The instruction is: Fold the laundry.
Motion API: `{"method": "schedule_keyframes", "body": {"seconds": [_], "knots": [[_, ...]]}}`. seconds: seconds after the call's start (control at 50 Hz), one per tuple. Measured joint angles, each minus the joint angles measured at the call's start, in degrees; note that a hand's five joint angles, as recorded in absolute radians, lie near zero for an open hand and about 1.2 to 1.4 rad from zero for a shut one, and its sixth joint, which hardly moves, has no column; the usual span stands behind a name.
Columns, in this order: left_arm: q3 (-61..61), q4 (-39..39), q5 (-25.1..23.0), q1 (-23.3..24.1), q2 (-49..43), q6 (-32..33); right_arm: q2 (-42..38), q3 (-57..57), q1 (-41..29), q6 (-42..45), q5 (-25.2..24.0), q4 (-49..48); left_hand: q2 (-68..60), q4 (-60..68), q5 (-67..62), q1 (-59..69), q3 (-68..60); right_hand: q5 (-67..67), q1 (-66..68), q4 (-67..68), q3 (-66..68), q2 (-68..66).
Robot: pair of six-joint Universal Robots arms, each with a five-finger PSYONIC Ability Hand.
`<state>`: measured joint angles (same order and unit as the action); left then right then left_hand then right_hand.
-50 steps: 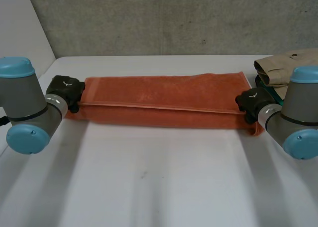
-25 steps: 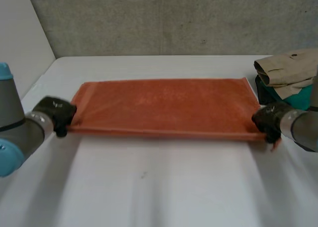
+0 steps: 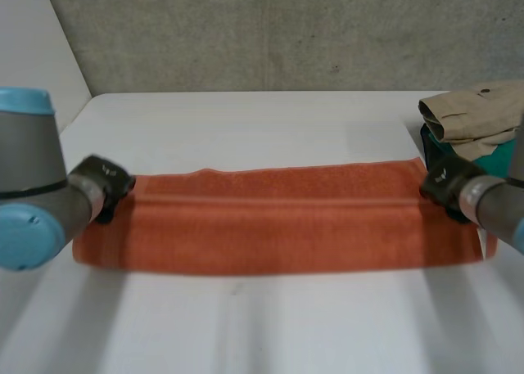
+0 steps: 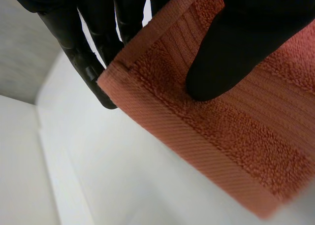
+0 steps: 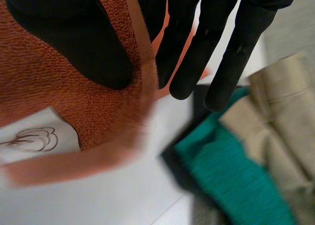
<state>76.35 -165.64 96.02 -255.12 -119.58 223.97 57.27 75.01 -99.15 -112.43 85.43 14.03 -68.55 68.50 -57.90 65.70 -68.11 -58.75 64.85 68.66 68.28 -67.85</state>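
I have one orange towel [image 3: 278, 218] stretched long across the bench [image 3: 262, 325], each end pinched between thumb and fingers — my left hand [image 3: 102, 182] at its left corner, my right hand [image 3: 446, 182] at its right end. It looks doubled lengthwise once, so I judge the crosswise folds remain. Beside the right hand sits a heap — one beige garment [image 3: 471, 116], one teal piece [image 3: 491, 157] — not yet folded.

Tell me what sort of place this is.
Likely a robotics lab or test bench, not a home: a plain white table against a concrete wall, the left hand and right hand pinching an orange towel at its ends, and a pile of clothes beside it.
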Motion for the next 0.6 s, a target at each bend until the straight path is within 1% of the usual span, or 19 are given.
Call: {"method": "schedule_keyframes", "body": {"seconds": [0.02,0.08,0.12,0.18,0.22,0.26,0.3,0.34,0.36,0.38,0.4,0.42,0.44,0.46,0.48,0.54,0.58,0.6], "knots": [[-3.9,-0.9,0.9,0.5,-2.5,-1.0,-2.0,-1.6,-0.5,-0.8,-0.2,-4.2,0.0,0.0,0.0,0.0,0.0,0.0,0.0,0.0,0.0,0.0],[-10.4,-1.5,3.4,1.2,-7.2,-2.1,-5.6,-4.5,-1.2,-1.5,-0.9,-11.5,0.0,0.0,0.0,0.0,0.0,0.0,0.0,0.0,0.0,0.0],[-13.6,-1.4,4.8,1.5,-9.6,-2.4,-7.0,-5.6,-1.4,-1.6,-1.4,-14.3,0.0,0.0,0.0,0.0,0.0,0.0,0.0,0.0,0.0,0.0],[-20.8,-0.7,8.3,2.0,-15.0,-2.8,-11.9,-9.6,-2.0,-1.6,-3.4,-22.2,0.0,0.0,0.0,0.0,0.0,0.0,0.0,0.0,0.0,0.0],[-23.4,-0.5,9.2,2.2,-16.8,-2.8,-13.3,-10.9,-2.2,-1.7,-4.0,-24.0,0.0,0.0,0.0,0.0,0.0,0.0,0.0,0.0,0.0,0.0],[-27.7,-0.4,10.1,2.4,-19.6,-2.8,-16.5,-14.3,-2.5,-1.8,-4.8,-26.8,0.0,0.0,0.0,0.0,0.0,0.0,0.0,0.0,0.0,0.0],[-30.4,-0.6,10.2,2.5,-21.2,-2.8,-18.6,-16.8,-2.8,-1.9,-5.0,-27.9,0.0,0.0,0.0,0.0,0.0,0.0,0.0,0.0,0.0,0.0],[-32.8,-0.7,9.7,2.8,-22.7,-2.8,-20.7,-19.4,-3.0,-2.1,-4.9,-28.3,7.7,-7.7,7.4,-7.7,7.5,8.5,-5.9,-8.2,-8.2,8.1],[-33.9,-0.8,9.3,3.0,-23.5,-2.9,-21.8,-20.8,-3.1,-2.2,-4.8,-28.4,17.1,-15.9,15.4,-16.7,16.7,17.1,-15.1,-16.6,-17.7,17.8],[-35.1,-1.0,8.8,3.3,-24.2,-3.0,-23.1,-22.4,-3.3,-2.4,-4.6,-28.4,22.6,-22.5,22.0,-23.9,22.1,26.8,-23.6,-26.0,-26.1,26.5],[-35.9,-1.1,8.4,3.7,-24.8,-3.2,-24.0,-23.6,-3.4,-2.6,-4.4,-28.4,33.2,-32.0,31.3,-34.6,31.3,36.3,-32.9,-34.9,-35.1,35.8],[-36.3,-1.1,8.2,3.8,-25.0,-3.2,-24.3,-24.0,-3.4,-2.6,-4.4,-28.4,36.8,-36.9,36.1,-40.2,36.1,37.6,-35.3,-36.1,-36.2,37.0],[-37.3,-1.3,7.5,4.4,-25.7,-3.4,-25.4,-25.3,-3.6,-2.9,-4.1,-28.4,50.4,-50.7,49.3,-52.1,49.6,47.2,-44.6,-45.7,-45.8,47.6],[-38.0,-1.4,6.9,5.0,-26.1,-3.5,-26.8,-27.2,-3.8,-3.4,-3.6,-28.4,54.8,-54.8,53.3,-54.9,53.9,55.1,-51.7,-54.5,-54.5,54.7],[-38.2,-1.5,6.6,5.4,-26.2,-3.6,-27.2,-28.0,-3.9,-3.9,-3.2,-28.4,56.5,-56.8,55.1,-55.0,55.9,56.0,-52.4,-55.7,-55.8,55.7],[-38.1,-1.8,6.1,6.3,-25.6,-4.0,-27.1,-28.7,-4.2,-5.7,-2.1,-28.1,56.9,-57.0,55.1,-55.0,56.1,56.1,-52.4,-56.3,-56.4,56.0],[-37.0,-2.0,6.0,6.6,-24.4,-4.5,-26.1,-28.2,-4.2,-7.1,-1.4,-27.7,56.9,-57.0,55.1,-55.0,56.1,56.1,-52.4,-56.4,-56.4,56.0],[-36.0,-2.3,6.1,6.6,-23.4,-5.0,-24.1,-26.8,-4.1,-9.4,-0.6,-27.0,56.9,-57.0,55.1,-55.0,56.1,56.1,-52.4,-56.4,-56.4,56.0]]}}
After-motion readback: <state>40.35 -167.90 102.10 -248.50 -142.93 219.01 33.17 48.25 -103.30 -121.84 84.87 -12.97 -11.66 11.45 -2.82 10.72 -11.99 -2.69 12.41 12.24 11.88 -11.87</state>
